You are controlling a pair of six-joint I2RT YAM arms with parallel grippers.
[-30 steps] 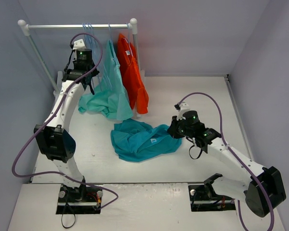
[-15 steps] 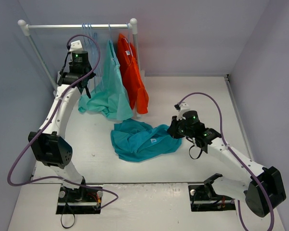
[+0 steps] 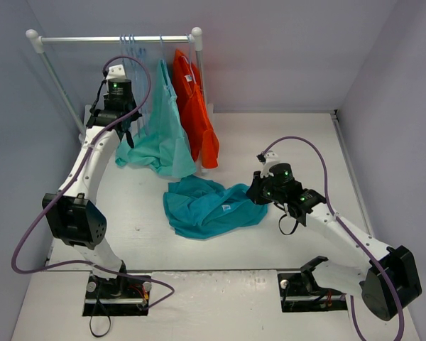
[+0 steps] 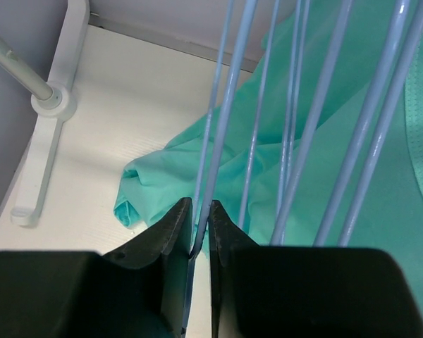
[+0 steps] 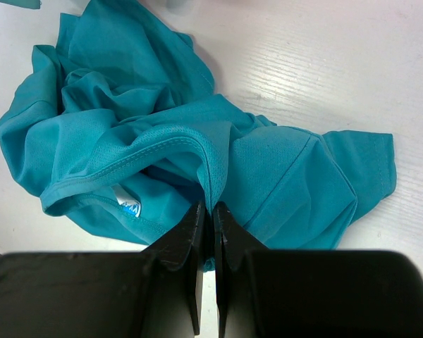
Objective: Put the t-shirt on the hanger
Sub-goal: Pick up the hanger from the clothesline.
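The deep teal t-shirt (image 3: pixel 206 206) lies crumpled on the table's middle, its small white label (image 5: pixel 127 205) showing inside the collar. My right gripper (image 3: pixel 257 193) sits at the shirt's right edge, shut on a fold of the collar hem (image 5: pixel 211 208). Several thin pale-blue hangers (image 3: pixel 131 51) hang at the left of the rack rail. My left gripper (image 3: pixel 122 121) reaches in among them. In the left wrist view its jaws (image 4: pixel 199 210) are pinched on the lower wire of the leftmost hanger (image 4: pixel 222 120).
A white rack rail (image 3: pixel 117 39) crosses the back left, with its foot (image 4: pixel 46 141) on the table. A mint-green garment (image 3: pixel 163 135) and an orange garment (image 3: pixel 197 106) hang from it, right beside the hangers. Walls close in at left, back and right.
My left gripper has shifted slightly away from the rack, and its jaws have closed in on the hanger wire. The right arm and the t-shirt have not moved.
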